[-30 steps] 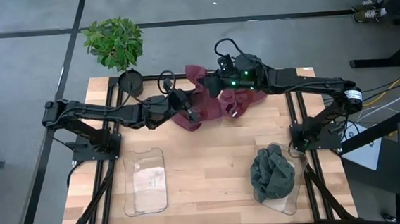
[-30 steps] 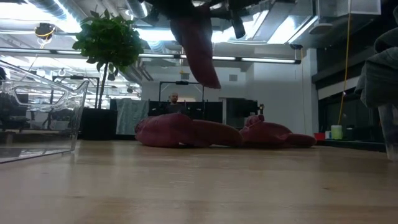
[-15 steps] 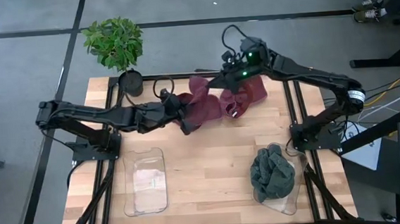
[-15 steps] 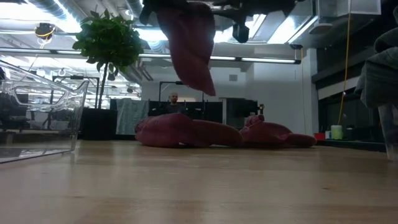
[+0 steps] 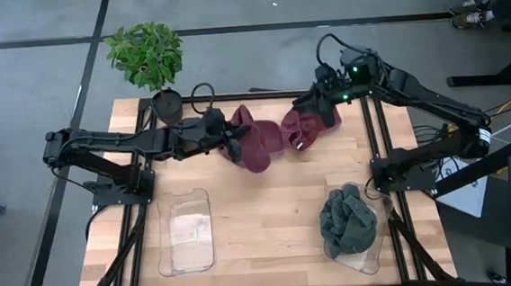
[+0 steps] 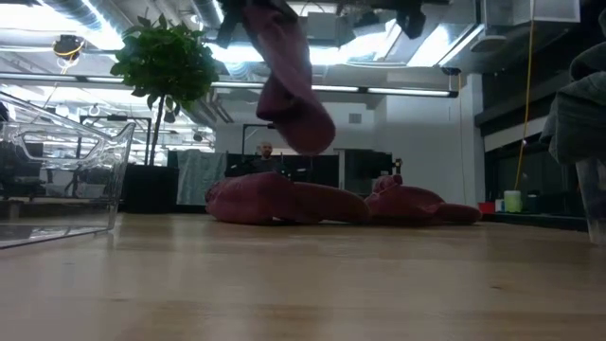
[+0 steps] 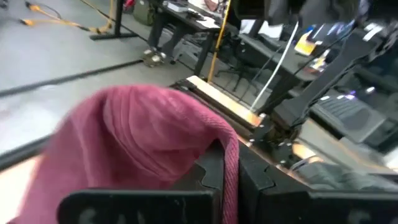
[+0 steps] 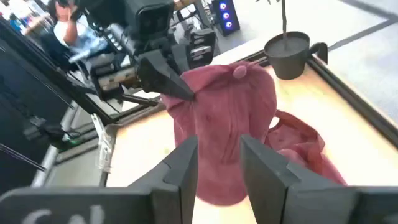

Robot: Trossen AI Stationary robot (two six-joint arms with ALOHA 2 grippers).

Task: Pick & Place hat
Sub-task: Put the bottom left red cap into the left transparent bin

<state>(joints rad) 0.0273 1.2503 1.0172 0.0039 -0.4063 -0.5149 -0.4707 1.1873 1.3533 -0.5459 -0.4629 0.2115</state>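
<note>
The pale wooden table (image 5: 269,214) with a black metal frame carries several things. At about seven o'clock lies an empty clear plastic bin (image 5: 186,231). At five o'clock sits a second clear bin (image 5: 370,259) filled with dark green knitted hats (image 5: 348,221). Toward twelve o'clock, maroon hats (image 5: 313,124) rest in a heap. At eleven o'clock, on the far edge, stands a green potted plant (image 5: 147,53).

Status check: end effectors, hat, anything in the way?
Left end effector shut on maroon hat, hat hanging above the table. Right end effector open, empty, over the maroon pile. Nothing in the way.
</note>
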